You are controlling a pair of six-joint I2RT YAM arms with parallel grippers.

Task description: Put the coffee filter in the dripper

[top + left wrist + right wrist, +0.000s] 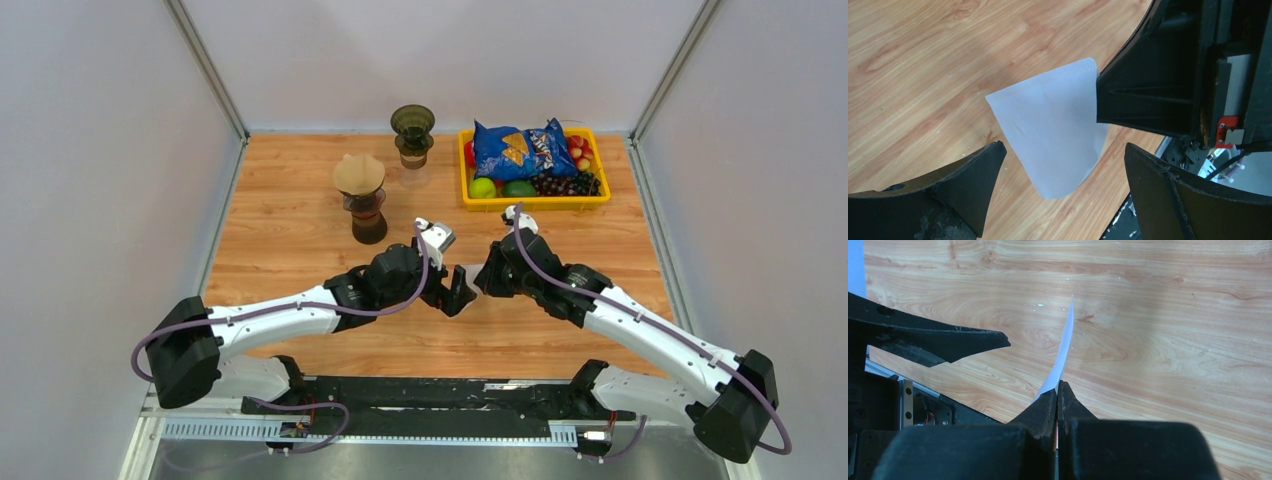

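left arm [280, 315]: reaching from lower left across the wooden table [290, 240], left gripper [458, 292] pointing right.
right arm [640, 325]: reaching in from lower right, right gripper [488, 274] nearly meeting the other.
coffee filter [468, 269]: showing as a pale sliver between both grippers.
near dripper [364, 203]: standing left of centre, carrying a brown paper cone [358, 172].
far dripper [412, 122]: standing by the back edge.
yellow basket [536, 204]: sitting back right, holding a blue snack bag [520, 147] and fruit [483, 187].

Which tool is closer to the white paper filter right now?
Right. The right tool is shut on the white paper filter; the left tool is open, one finger either side of it, not touching.
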